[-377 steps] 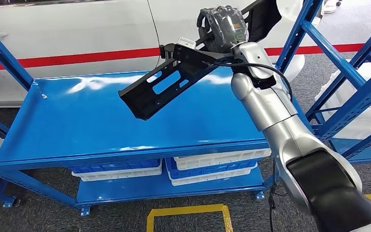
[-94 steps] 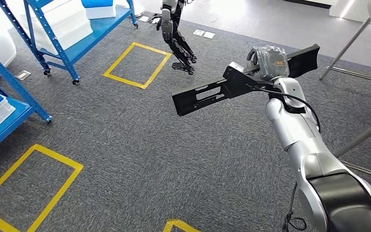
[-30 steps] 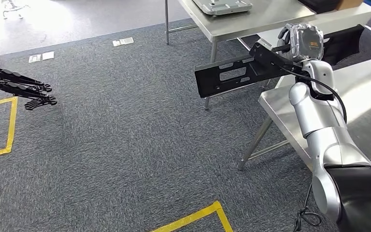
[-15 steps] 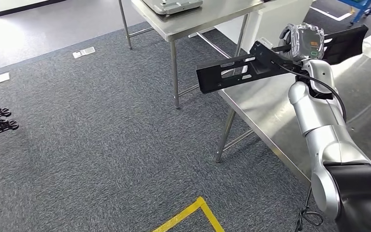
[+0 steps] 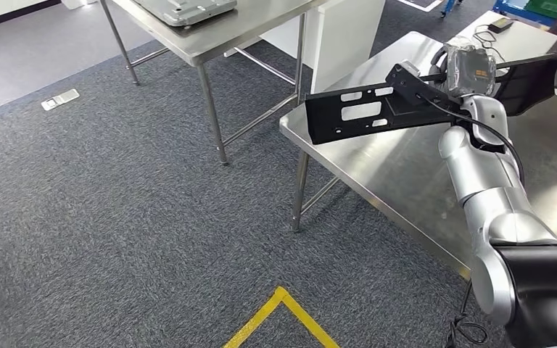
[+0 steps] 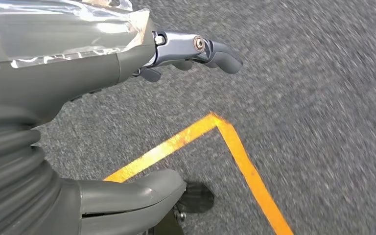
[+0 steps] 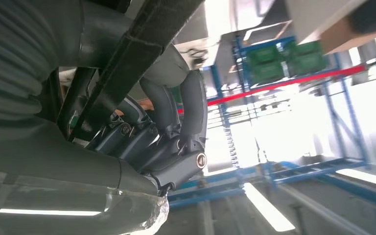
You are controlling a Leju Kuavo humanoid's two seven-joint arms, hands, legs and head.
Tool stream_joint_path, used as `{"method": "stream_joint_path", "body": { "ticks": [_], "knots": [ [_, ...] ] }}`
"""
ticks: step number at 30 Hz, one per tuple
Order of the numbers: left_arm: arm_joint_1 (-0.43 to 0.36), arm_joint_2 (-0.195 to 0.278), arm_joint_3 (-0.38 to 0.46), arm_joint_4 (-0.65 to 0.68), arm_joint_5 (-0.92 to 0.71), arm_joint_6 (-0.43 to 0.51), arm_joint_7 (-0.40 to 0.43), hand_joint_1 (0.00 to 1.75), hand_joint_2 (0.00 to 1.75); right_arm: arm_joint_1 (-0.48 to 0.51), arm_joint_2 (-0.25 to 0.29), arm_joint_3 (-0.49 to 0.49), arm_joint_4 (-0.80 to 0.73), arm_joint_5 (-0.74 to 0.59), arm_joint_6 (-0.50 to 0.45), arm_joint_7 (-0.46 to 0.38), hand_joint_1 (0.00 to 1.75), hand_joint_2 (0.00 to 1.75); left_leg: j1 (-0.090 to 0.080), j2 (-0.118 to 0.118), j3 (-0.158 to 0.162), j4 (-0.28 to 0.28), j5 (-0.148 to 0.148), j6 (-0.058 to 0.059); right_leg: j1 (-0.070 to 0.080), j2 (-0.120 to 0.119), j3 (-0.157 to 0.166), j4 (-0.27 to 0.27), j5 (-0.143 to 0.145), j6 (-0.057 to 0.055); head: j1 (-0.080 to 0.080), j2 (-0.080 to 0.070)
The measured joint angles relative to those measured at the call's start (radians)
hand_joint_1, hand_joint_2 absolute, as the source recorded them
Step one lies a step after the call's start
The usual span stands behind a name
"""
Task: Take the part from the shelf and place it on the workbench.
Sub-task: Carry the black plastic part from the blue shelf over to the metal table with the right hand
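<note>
Above the steel workbench [image 5: 406,167], right hand [image 5: 468,69] fingers clamp the black part [image 5: 377,109]; left hand [image 6: 78,98] fingers apart.

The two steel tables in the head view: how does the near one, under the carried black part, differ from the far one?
The near steel workbench lies under the long black slotted part gripped by the right hand; the far steel table stands clear of it. The far table carries a grey metal tray; the near workbench has a separate white table with a small dark cabled device beyond its far end. Both have bare metal tops and thin legs.
</note>
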Motion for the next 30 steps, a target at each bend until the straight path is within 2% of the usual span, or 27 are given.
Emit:
{"method": "stream_joint_path", "body": {
  "ticks": [1,2,3,5,6,7,9,10,11,12,13,14,16,17,18,20,21,23,24,25,26,27,28,29,30],
  "knots": [
    [0.000,0.000,0.000,0.000,0.000,0.000,-0.001,0.00,1.75,0.000,0.000,-0.003,0.003,0.000,-0.002,0.001,1.75,1.75,0.000,0.011,-0.001,0.009,-0.007,-0.010,0.001,-0.016,0.030,-0.053,0.016,0.003,0.000,0.000],
    [0.000,0.001,0.000,0.000,0.000,0.000,-0.002,0.00,1.75,0.000,-0.002,-0.006,0.006,-0.001,-0.003,0.002,1.75,1.75,-0.002,0.021,-0.002,0.017,-0.014,-0.019,0.003,-0.026,0.048,-0.082,0.023,-0.002,0.001,0.000],
    [-0.001,0.002,0.000,0.000,0.000,0.000,-0.003,0.00,1.75,0.000,-0.004,-0.009,0.009,-0.001,-0.004,0.003,1.75,1.75,-0.005,0.031,-0.001,0.022,-0.019,-0.025,0.007,-0.024,0.050,-0.085,0.024,-0.012,0.000,0.000],
    [-0.002,0.000,0.000,0.000,0.000,0.000,-0.006,0.00,1.75,0.001,-0.013,-0.013,0.017,-0.001,-0.004,0.004,1.75,1.75,-0.001,0.042,0.001,0.027,-0.027,-0.035,0.005,0.001,0.045,-0.081,0.025,-0.032,-0.003,0.000],
    [-0.002,-0.001,0.000,0.000,0.000,0.001,-0.007,0.00,1.75,0.001,-0.016,-0.016,0.021,0.000,-0.004,0.004,1.75,1.75,0.004,0.028,-0.002,0.038,-0.038,-0.039,0.004,0.013,0.043,-0.081,0.026,-0.040,-0.004,0.000],
    [-0.002,-0.002,0.000,0.000,0.000,0.001,-0.007,0.00,1.75,0.000,-0.018,-0.018,0.024,0.000,-0.005,0.004,1.75,1.75,0.008,0.003,-0.012,0.065,-0.060,-0.043,0.002,0.023,0.043,-0.081,0.028,-0.048,-0.005,0.000],
    [0.001,-0.002,0.001,0.000,0.001,0.001,-0.008,0.00,1.75,-0.001,-0.019,-0.022,0.032,0.001,-0.005,0.005,1.75,1.75,0.013,-0.053,-0.062,0.180,-0.129,-0.047,0.004,0.044,0.041,-0.081,0.031,-0.060,-0.007,0.000],
    [0.003,-0.002,0.001,0.000,0.001,0.001,-0.008,0.00,1.75,-0.001,-0.017,-0.023,0.037,0.002,-0.005,0.005,1.75,1.75,0.012,-0.066,-0.095,0.251,-0.161,-0.045,0.008,0.056,0.040,-0.081,0.032,-0.064,-0.007,0.000],
    [0.004,-0.002,0.002,0.000,0.001,0.001,-0.008,0.00,1.75,0.000,-0.016,-0.024,0.041,0.002,-0.005,0.004,1.75,1.75,0.012,-0.072,-0.122,0.306,-0.178,-0.042,0.012,0.069,0.039,-0.081,0.033,-0.066,-0.008,0.000],
    [0.004,-0.002,0.002,0.000,0.001,0.001,-0.008,0.00,1.75,0.000,-0.015,-0.025,0.046,0.002,-0.005,0.004,1.75,1.75,0.011,-0.075,-0.136,0.328,-0.176,-0.037,0.016,0.083,0.039,-0.081,0.034,-0.068,-0.008,0.000],
    [0.004,-0.002,0.002,0.000,0.001,0.001,-0.008,0.00,1.75,0.000,-0.014,-0.026,0.050,0.003,-0.005,0.004,1.75,1.75,0.009,-0.077,-0.130,0.311,-0.156,-0.030,0.019,0.095,0.038,-0.081,0.036,-0.069,-0.008,0.000],
    [0.004,-0.002,0.003,0.000,0.001,0.001,-0.008,0.00,1.75,0.000,-0.014,-0.026,0.054,0.003,-0.005,0.004,1.75,1.75,0.007,-0.085,-0.106,0.257,-0.121,-0.021,0.021,0.108,0.038,-0.081,0.037,-0.070,-0.008,0.000],
    [0.004,-0.001,0.004,0.000,0.001,0.001,-0.008,0.00,1.75,-0.003,-0.014,-0.028,0.062,0.003,-0.006,0.004,1.75,1.75,0.002,-0.127,-0.041,0.122,-0.059,-0.003,0.023,0.130,0.037,-0.080,0.040,-0.067,-0.007,0.000],
    [0.004,0.001,0.005,0.000,0.001,0.001,-0.008,0.00,1.75,-0.004,-0.014,-0.028,0.067,0.004,-0.006,0.004,1.75,1.75,-0.001,-0.142,-0.018,0.077,-0.043,0.003,0.024,0.141,0.035,-0.080,0.042,-0.064,-0.007,0.000],
    [0.004,0.002,0.007,0.000,0.002,0.002,-0.008,0.00,1.75,-0.005,-0.014,-0.029,0.073,0.004,-0.007,0.004,1.75,1.75,-0.003,-0.149,-0.008,0.056,-0.038,0.006,0.023,0.150,0.033,-0.080,0.044,-0.059,-0.007,0.000],
    [0.003,0.003,0.010,0.000,0.002,0.002,-0.008,0.00,1.75,-0.008,-0.014,-0.030,0.086,0.007,-0.008,0.004,1.75,1.75,-0.006,-0.126,-0.004,0.045,-0.032,0.009,0.024,0.170,0.026,-0.084,0.052,-0.047,-0.007,0.000],
    [0.001,0.002,0.012,0.000,0.002,0.003,-0.008,0.00,1.75,-0.012,-0.015,-0.031,0.092,0.010,-0.008,0.004,1.75,1.75,-0.005,-0.114,-0.001,0.034,-0.024,0.012,0.025,0.162,0.019,-0.081,0.051,-0.043,-0.007,0.000],
    [0.001,0.001,0.016,0.000,0.004,0.005,-0.007,0.00,1.75,-0.030,-0.014,-0.032,0.107,0.013,-0.008,0.004,1.75,1.75,-0.004,-0.088,0.002,0.013,-0.008,0.019,0.033,0.113,-0.015,-0.027,0.020,-0.045,0.002,0.000],
    [0.002,0.002,0.018,0.000,0.006,0.006,-0.007,0.00,1.75,-0.040,-0.011,-0.033,0.115,0.014,-0.008,0.004,1.75,1.75,-0.006,-0.075,0.001,0.009,-0.005,0.020,0.033,0.081,-0.043,0.032,-0.009,-0.049,0.006,0.000],
    [0.003,0.002,0.020,0.000,0.007,0.006,-0.006,0.00,1.75,-0.048,-0.007,-0.032,0.124,0.015,-0.008,0.004,1.75,1.75,-0.007,-0.062,-0.001,0.009,-0.004,0.022,0.033,0.063,-0.072,0.101,-0.040,-0.051,0.010,0.000],
    [0.004,0.003,0.022,0.000,0.008,0.006,-0.006,0.00,1.75,-0.052,-0.004,-0.032,0.132,0.016,-0.008,0.004,1.75,1.75,-0.007,-0.048,-0.002,0.009,-0.004,0.022,0.031,0.055,-0.095,0.161,-0.061,-0.048,0.011,0.000],
    [0.004,0.003,0.023,0.000,0.009,0.006,-0.006,0.00,1.75,-0.053,0.000,-0.032,0.139,0.016,-0.008,0.004,1.75,1.75,-0.007,-0.035,-0.003,0.009,-0.005,0.021,0.027,0.049,-0.103,0.191,-0.070,-0.042,0.011,0.000],
    [0.004,0.002,0.025,0.000,0.009,0.007,-0.006,0.00,1.75,-0.054,0.002,-0.032,0.146,0.016,-0.008,0.004,1.75,1.75,-0.005,-0.022,-0.003,0.010,-0.005,0.020,0.022,0.043,-0.091,0.180,-0.063,-0.031,0.012,0.000],
    [0.004,0.002,0.026,0.000,0.010,0.007,-0.006,0.00,1.75,-0.057,0.004,-0.032,0.151,0.017,-0.008,0.004,1.75,1.75,-0.003,-0.010,-0.003,0.012,-0.007,0.017,0.016,0.033,-0.060,0.129,-0.044,-0.019,0.013,0.000],
    [0.004,0.001,0.026,0.000,0.011,0.007,-0.006,0.00,1.75,-0.061,0.006,-0.032,0.155,0.017,-0.008,0.004,1.75,1.75,-0.003,0.002,-0.003,0.016,-0.010,0.012,0.011,0.013,-0.017,0.054,-0.021,-0.006,0.014,0.000]
  ]
}}
